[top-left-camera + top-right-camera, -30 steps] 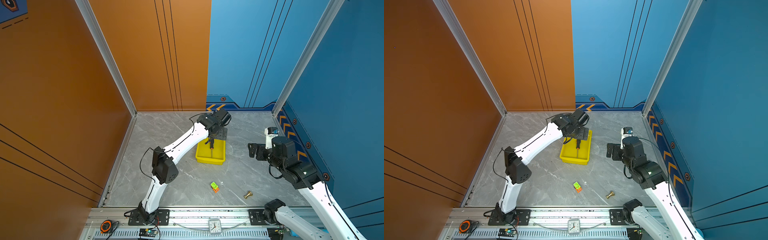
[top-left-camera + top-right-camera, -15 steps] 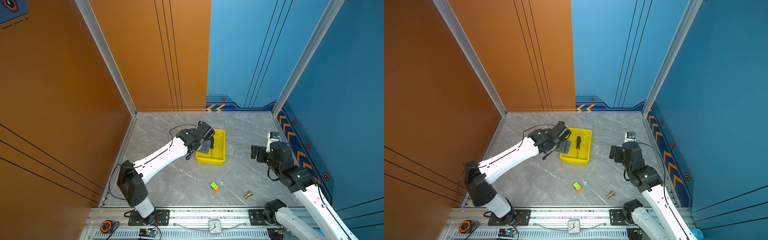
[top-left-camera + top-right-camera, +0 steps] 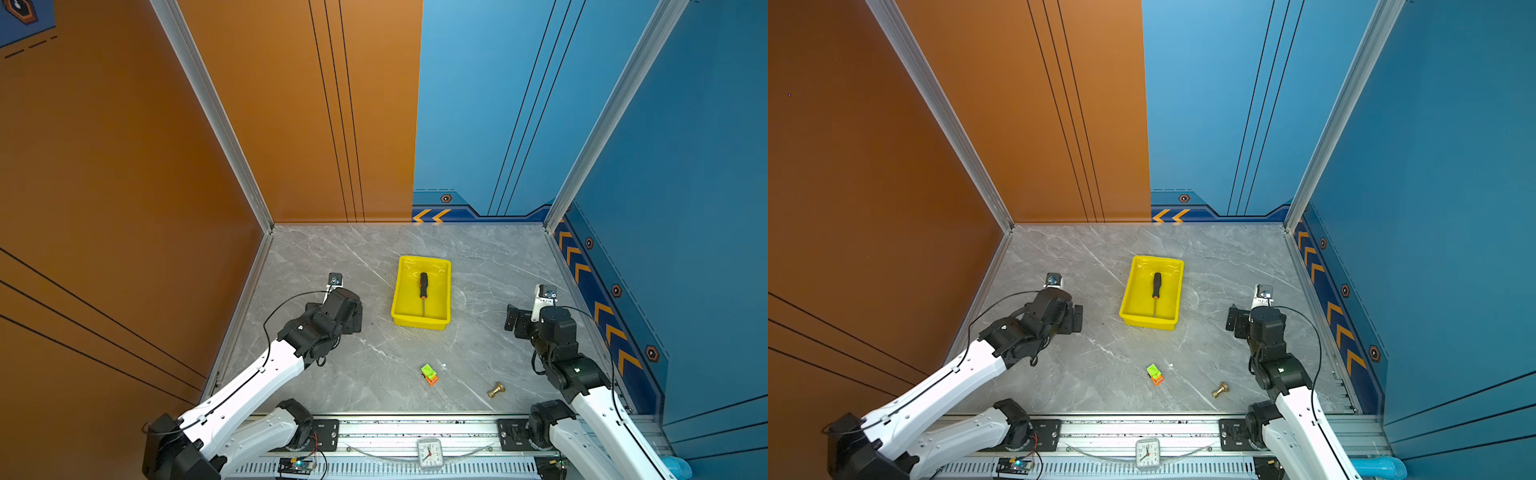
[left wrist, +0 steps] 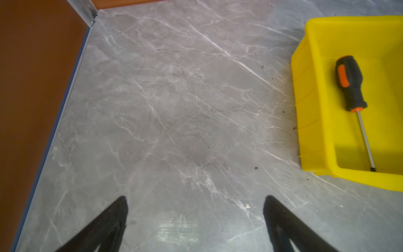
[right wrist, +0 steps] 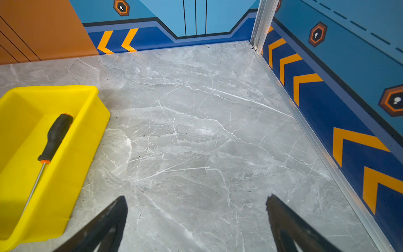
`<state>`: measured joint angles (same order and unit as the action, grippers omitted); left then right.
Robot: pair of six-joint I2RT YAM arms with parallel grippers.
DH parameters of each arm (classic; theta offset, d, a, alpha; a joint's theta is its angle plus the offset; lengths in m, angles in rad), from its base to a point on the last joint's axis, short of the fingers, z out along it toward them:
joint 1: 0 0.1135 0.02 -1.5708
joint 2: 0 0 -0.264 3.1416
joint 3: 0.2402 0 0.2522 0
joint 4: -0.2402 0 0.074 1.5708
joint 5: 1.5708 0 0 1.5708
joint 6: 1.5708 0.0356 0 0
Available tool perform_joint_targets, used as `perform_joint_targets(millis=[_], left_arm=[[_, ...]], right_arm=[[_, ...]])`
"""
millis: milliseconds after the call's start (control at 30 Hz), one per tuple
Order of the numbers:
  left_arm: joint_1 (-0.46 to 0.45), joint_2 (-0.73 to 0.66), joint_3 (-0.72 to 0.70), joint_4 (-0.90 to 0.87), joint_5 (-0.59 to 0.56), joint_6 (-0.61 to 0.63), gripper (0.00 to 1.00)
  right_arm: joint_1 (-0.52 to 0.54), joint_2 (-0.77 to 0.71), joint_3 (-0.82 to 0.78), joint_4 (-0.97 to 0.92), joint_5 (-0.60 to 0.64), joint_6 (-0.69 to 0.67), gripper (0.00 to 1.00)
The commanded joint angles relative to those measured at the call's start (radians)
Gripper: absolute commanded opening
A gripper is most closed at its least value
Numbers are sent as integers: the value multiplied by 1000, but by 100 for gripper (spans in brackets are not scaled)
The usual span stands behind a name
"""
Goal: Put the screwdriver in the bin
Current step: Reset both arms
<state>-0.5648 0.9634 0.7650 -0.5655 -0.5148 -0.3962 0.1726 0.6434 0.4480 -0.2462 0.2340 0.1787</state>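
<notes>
Now, screwdriver [image 3: 423, 291] flat inside bin [image 3: 420, 323]; left gripper [image 4: 195, 197] and right gripper [image 5: 196, 196] both wide apart, empty.

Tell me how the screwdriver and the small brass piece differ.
Place: the screwdriver lies inside the bin; the brass piece lies on the table. Size: the screwdriver spans most of the bin's length; the brass piece is short and stubby. Colour: the screwdriver's handle is black with orange; the brass piece is golden throughout. Both lie unheld.

blk/orange screwdriver [image 3: 423, 291] flat inside yellow bin [image 3: 400, 291], lengthwise, mid-table
</notes>
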Motion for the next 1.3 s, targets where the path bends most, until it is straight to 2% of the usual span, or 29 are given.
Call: perform_joint_targets(millis=[0,167,467,767,1033,1267], left_arm=[[51,-66,-84,111,29,85,98],[103,-150,-196,226,16,155,98],[169,-191,-353,463,22,290,98],[301,-101,-345,561,100,295,98],[375,-54,-359,613,140,301,98],[422,26,-437,811,176,319,98]], right_arm=[[-39,22,-44,145,-41,-25,100],[-97,43,-112,260,-77,-24,100],[-131,64,-182,374,-75,-46,100],[-136,161,-235,500,-47,-48,100],[-140,211,-241,577,-41,-58,100],[-146,290,-240,687,-39,-66,100]])
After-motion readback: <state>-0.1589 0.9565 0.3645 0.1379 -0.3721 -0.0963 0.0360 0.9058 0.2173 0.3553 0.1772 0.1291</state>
